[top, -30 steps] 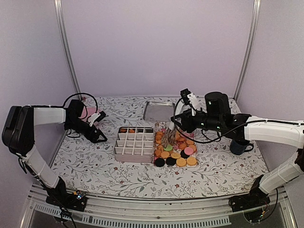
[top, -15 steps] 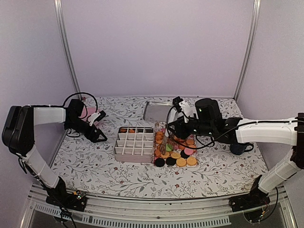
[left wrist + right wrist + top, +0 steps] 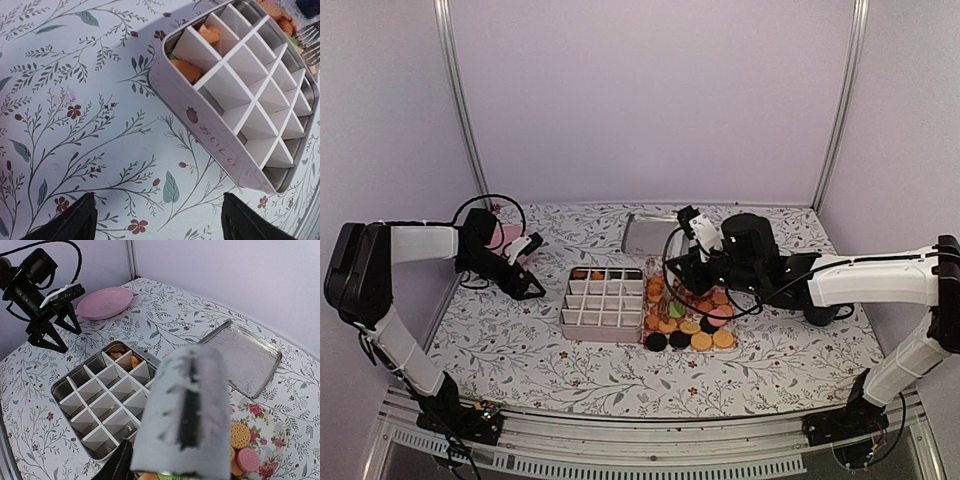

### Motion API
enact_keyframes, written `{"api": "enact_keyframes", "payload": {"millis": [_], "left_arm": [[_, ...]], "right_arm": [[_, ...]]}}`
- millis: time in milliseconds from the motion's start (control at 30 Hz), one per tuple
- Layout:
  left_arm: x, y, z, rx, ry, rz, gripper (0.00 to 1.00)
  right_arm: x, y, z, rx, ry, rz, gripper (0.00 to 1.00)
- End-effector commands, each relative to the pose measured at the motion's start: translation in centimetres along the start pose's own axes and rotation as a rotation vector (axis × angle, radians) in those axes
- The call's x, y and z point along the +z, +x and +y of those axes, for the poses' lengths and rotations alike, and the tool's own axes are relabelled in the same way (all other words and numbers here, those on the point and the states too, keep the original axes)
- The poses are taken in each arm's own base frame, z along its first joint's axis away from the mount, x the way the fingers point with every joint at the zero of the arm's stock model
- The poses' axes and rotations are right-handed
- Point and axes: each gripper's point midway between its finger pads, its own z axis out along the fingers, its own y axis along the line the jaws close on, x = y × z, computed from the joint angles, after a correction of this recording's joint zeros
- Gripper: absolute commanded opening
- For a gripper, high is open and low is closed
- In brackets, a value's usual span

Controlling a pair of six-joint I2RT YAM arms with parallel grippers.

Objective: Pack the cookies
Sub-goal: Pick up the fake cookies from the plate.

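Several cookies (image 3: 690, 325), mostly golden with a few black, pink and one green, lie on a flowered tray (image 3: 732, 346) right of a divided tin (image 3: 603, 300). Two far-left cells of the tin hold golden cookies (image 3: 187, 70). My right gripper (image 3: 682, 272) is shut on a grey-wrapped tool (image 3: 187, 415) whose wire tip (image 3: 310, 37) hangs over the tray's left edge, next to the tin (image 3: 100, 400). A golden and a pink cookie (image 3: 240, 435) show beside the tool. My left gripper (image 3: 160, 227) stands open above the cloth, left of the tin (image 3: 240, 100).
A pink plate (image 3: 505, 237) lies at the back left behind the left arm. A flat metal tray (image 3: 653, 233) sits behind the tin. A dark mug (image 3: 823, 310) stands under the right arm, right of the cookies. Purple walls close in three sides.
The right arm has come down a little with the tool, still near the left edge of the cookie tray by the tin. The left arm has not moved.
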Motion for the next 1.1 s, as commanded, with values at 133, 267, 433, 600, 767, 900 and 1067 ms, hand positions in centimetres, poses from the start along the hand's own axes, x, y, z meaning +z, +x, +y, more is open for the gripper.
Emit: {"api": "enact_keyframes", "payload": {"millis": [133,267,433,600,767,900,1067], "left_arm": [[-0.6,-0.4,0.1,0.007,-0.007,-0.02,0.86],[-0.6,-0.4,0.0,0.002,-0.004,-0.019,0.86],[-0.7,-0.4,0.0,0.005,-0.007,-0.02,0.86],[-0.8,-0.6,0.0,0.011,-0.008,-0.023,0.86],[-0.8,-0.5,0.0,0.007,-0.007,-0.021,0.86],[-0.9,-0.6,0.0,0.012,-0.01,-0.021,0.86],[-0.9,-0.6,-0.1,0.009,-0.006,-0.023,0.86]], "right_arm": [[-0.3,-2.4,-0.7,-0.023,0.052,-0.069,0.4],[-0.1,-2.6,-0.8,-0.025,0.059,-0.074,0.4],[0.2,-2.6,-0.8,-0.029,0.063,-0.079,0.4],[1.2,-1.4,-0.7,-0.025,0.059,-0.059,0.4],[1.5,-0.2,-0.5,0.006,0.041,-0.055,0.39],[0.9,-0.9,-0.6,0.017,0.042,-0.076,0.31],[-0.8,-4.2,-0.7,-0.012,0.051,-0.145,0.24]]}}
